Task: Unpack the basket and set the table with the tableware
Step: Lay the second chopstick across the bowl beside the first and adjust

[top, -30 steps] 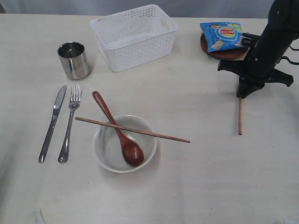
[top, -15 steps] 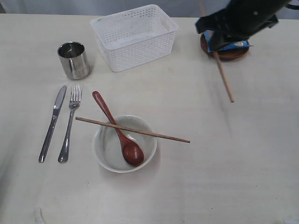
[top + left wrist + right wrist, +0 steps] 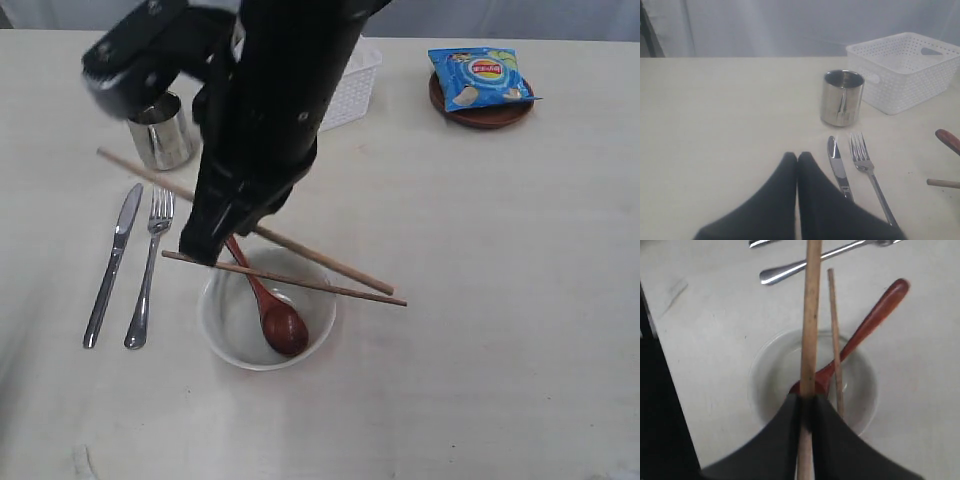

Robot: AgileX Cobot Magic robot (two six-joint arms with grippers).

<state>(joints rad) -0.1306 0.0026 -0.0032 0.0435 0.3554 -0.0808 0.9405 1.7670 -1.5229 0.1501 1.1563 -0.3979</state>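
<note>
Pinching one wooden chopstick (image 3: 810,315) between fingers drawn tight on it, the right gripper (image 3: 807,402) hangs over the single white bowl (image 3: 225,330). The bowl holds one reddish-brown spoon (image 3: 283,328). A second chopstick (image 3: 340,290) lies across the rim just under the tool. One knife (image 3: 110,265) and one fork (image 3: 146,275) lie beside the gripper on the table (image 3: 500,300). Beyond it, the arm hides part of the one steel cup (image 3: 160,140) and most of the basket (image 3: 352,85). Well apart, one brown plate (image 3: 490,115) carries a blue chips bag (image 3: 478,75). The left gripper (image 3: 797,157), fingers pressed together on nothing, cuts off the knife handle.
</note>
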